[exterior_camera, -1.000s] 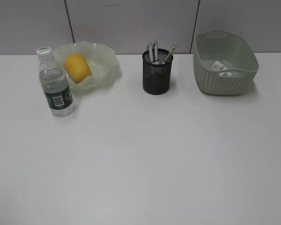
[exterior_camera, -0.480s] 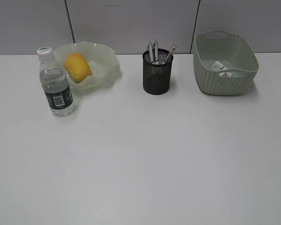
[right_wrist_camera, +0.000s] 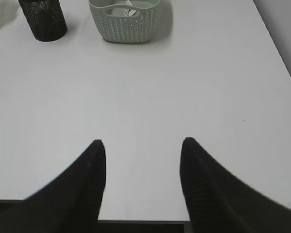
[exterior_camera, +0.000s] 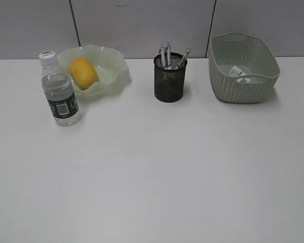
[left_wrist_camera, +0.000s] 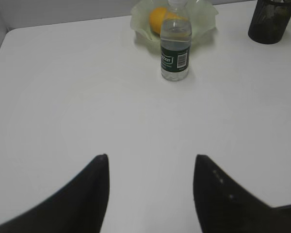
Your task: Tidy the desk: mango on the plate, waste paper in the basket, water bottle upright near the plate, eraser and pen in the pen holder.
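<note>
Now the mango (exterior_camera: 83, 72) lies on the plate (exterior_camera: 113, 76), the bottle (exterior_camera: 60, 91) upright beside it; both the left gripper (left_wrist_camera: 150, 167) and the right gripper (right_wrist_camera: 141, 148) hang apart, empty, over the worktop (exterior_camera: 157, 167).

My left gripper (left_wrist_camera: 150, 160) has its two dark fingers (left_wrist_camera: 94, 194) apart, and nothing is between them. They point forward and a little down, above the bare white desk (left_wrist_camera: 87, 97). My right gripper (right_wrist_camera: 140, 143) is in the same pose: its black fingers (right_wrist_camera: 203, 184) stand apart with an empty gap, near the front edge of the desk. In the exterior view I cannot see my arms.
</note>
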Controlling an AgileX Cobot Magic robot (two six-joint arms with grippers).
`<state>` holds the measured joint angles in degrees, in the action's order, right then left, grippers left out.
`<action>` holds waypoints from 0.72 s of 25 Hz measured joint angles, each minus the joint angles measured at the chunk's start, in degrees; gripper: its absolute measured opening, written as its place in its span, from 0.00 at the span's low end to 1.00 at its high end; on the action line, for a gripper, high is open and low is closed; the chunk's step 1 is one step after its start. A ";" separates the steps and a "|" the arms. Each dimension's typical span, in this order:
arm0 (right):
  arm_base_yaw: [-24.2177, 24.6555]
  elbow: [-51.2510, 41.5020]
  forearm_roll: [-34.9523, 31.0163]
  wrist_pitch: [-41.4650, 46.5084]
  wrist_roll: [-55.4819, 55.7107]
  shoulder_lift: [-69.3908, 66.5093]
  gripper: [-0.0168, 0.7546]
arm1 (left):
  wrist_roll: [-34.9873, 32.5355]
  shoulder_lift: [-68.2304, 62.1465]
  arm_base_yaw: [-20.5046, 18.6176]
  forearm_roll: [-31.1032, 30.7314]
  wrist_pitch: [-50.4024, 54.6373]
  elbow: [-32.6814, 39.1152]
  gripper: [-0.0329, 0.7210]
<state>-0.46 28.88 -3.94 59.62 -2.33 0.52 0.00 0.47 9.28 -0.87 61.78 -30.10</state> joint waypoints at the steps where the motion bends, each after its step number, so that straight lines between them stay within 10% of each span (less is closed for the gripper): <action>1: 0.00 0.00 0.00 0.00 0.00 0.00 0.54 | 0.00 0.00 0.00 0.00 -0.20 0.05 0.60; 18: 0.00 0.00 0.00 0.00 0.00 0.00 0.54 | -0.30 0.00 -4.09 0.10 -0.43 0.07 0.52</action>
<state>-0.46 28.88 -3.94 59.62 -2.33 0.52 -0.30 0.47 5.19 -0.77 61.35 -30.03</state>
